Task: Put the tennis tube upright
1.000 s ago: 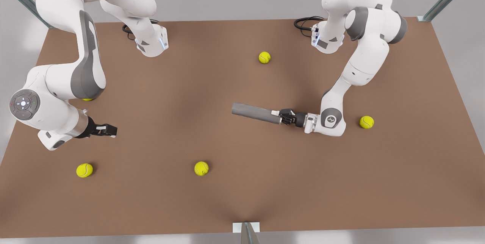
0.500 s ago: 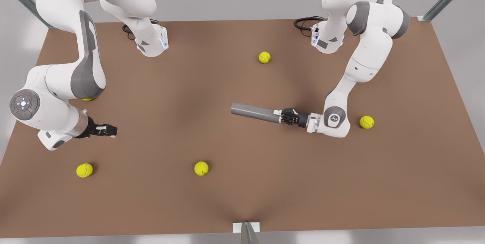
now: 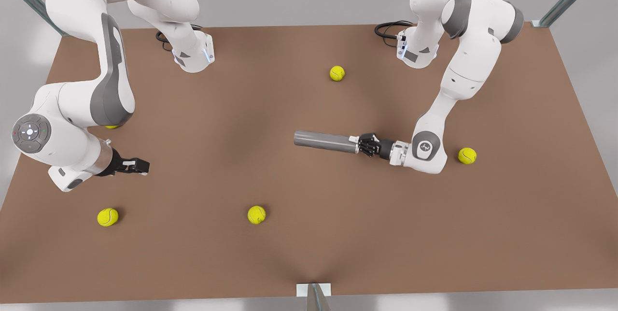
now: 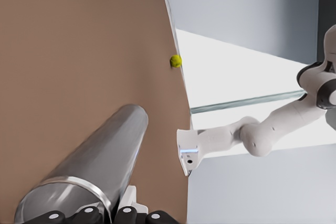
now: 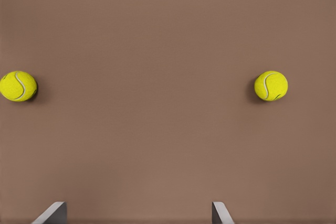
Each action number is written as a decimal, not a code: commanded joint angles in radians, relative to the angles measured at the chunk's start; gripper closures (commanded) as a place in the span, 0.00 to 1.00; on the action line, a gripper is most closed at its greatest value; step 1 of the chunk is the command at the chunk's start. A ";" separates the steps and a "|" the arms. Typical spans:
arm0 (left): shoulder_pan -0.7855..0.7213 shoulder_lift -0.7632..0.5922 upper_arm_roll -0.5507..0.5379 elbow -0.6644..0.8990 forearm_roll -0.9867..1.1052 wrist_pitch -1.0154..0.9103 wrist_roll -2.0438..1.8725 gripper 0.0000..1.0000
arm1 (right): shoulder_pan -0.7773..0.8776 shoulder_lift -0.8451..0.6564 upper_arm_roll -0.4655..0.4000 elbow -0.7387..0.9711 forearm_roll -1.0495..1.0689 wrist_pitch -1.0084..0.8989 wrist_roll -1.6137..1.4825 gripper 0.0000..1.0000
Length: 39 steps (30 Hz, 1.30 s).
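Slightly raised since earlier, the tennis tube [image 3: 324,141] lies near-level at centre of the front view, its end clamped by the left hand [image 3: 363,144]. Right hand [image 3: 137,165] waits at frame left, fingers parted, empty. Left wrist view: tube [image 4: 94,169] fills lower left above the tabletop [image 4: 68,56]. Right wrist view: fingertips [image 5: 52,214] spread apart.

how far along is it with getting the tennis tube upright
Done: the left gripper is shut on one end of the tennis tube. In hand: the tube lies roughly level over the table, not upright. Left: tipping it onto its end and releasing. The right gripper waits, open, near two tennis balls.
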<state>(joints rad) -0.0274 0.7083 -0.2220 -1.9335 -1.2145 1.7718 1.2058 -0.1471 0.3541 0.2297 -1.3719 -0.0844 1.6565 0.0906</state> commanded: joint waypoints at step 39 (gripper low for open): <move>-0.017 -0.263 0.090 -0.016 0.337 0.023 -0.238 0.79 | 0.000 -0.001 0.000 0.001 0.000 0.000 0.000 0.00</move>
<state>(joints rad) -0.0443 0.4540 -0.1327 -1.9501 -0.9210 1.8197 1.0871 -0.1461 0.3537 0.2297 -1.3719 -0.0844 1.6565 0.0906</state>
